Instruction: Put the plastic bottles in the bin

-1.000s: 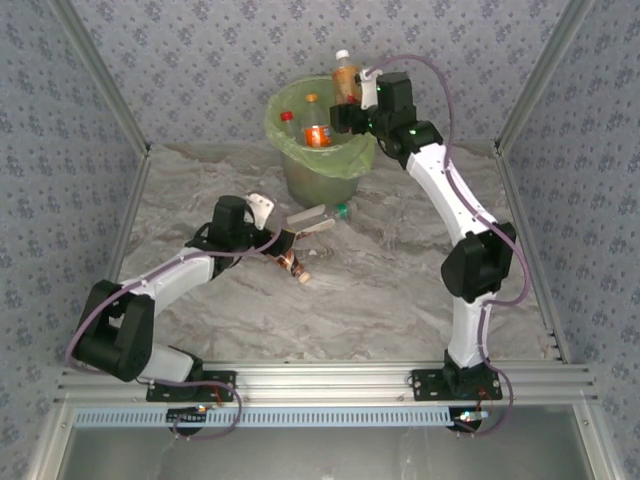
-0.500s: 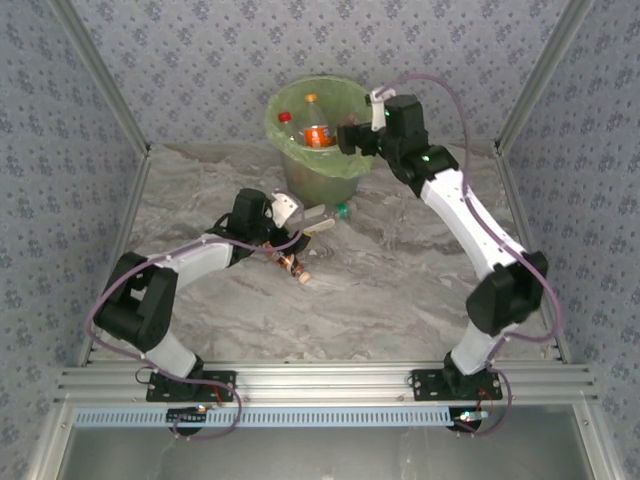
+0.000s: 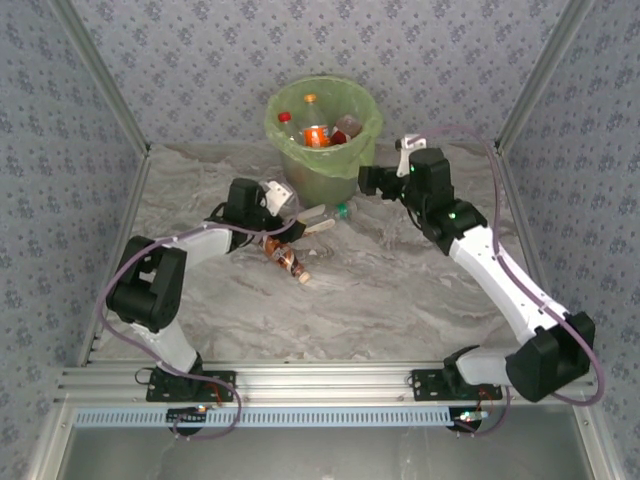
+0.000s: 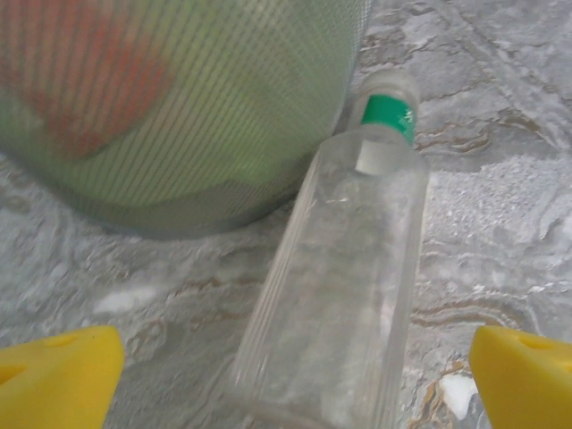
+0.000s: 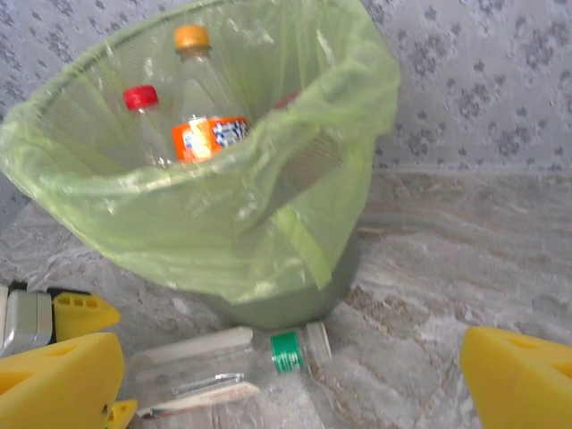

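Pick-up step: left fingers are spread above and short of the clear green-necked plastic bottle at 6 o'clock of the round green bin; next, reach and pinch it. Right fingers are spread, empty

1. The bin is pale grey-green; its bag is a translucent light green.
2. In it, the orange-capped bottle is clear with an orange label, and the red-capped bottle is clear.
3. The green-necked bottle is clear with a green band at the neck.
4. The brown bottle has a pale cap.
5. The table is marbled grey and white with brownish veins.
6. The walls are grey-blue with a small repeating flower motif.
7. The left gripper and right gripper have bright yellow fingers; the arms are white with black joints.
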Tool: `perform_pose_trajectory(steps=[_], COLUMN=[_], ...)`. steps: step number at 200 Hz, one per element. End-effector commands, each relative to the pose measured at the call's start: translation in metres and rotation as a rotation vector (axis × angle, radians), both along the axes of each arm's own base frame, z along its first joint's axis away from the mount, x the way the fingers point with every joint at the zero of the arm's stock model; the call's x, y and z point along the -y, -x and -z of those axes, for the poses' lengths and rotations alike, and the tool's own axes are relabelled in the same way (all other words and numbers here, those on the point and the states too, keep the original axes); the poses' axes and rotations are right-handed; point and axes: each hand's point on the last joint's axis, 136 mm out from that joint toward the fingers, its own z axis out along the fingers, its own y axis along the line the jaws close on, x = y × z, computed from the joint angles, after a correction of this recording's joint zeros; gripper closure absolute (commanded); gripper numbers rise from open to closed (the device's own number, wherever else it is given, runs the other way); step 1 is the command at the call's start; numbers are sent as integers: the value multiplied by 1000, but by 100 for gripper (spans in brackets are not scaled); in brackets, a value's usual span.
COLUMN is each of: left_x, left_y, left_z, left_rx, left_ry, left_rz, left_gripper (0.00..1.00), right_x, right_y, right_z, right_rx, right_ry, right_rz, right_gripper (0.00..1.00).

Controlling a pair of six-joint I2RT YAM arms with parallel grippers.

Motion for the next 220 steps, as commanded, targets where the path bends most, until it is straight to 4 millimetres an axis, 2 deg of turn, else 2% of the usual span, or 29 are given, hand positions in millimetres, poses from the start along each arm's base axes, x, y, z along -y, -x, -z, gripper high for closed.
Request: perform_pose_trajectory(steps=[1, 32, 67, 91, 105, 136, 175, 220], left_x=[19, 34, 57, 62, 61, 58, 81, 90], left_y=[4, 4, 27, 37, 36, 19, 27, 21], left_z=[4, 13, 30, 39, 46, 64, 78, 89], left_rx=[-24, -59, -41, -59, -42, -31, -115, -136], left_ry=[2, -24, -130, -166, -229, -374, -394, -413], left_rz=[98, 134, 202, 202, 172, 54, 27, -10], left_gripper=[1, 1, 2, 5, 6, 6, 8, 22], right_x=[10, 9, 3, 4, 4, 3, 5, 11], right_y=[6, 11, 15, 16, 16, 17, 20, 26], right_z=[-12, -5, 0, 2, 3, 4, 8, 16], right_rx=[60, 33, 19, 18, 17, 14, 17, 14], right_ry=[-97, -100, -89, -70, -62, -61, -60, -48], right_rz=[66, 56, 31, 31, 30, 24, 33, 46], right_gripper=[1, 1, 1, 1, 1, 1, 1, 1])
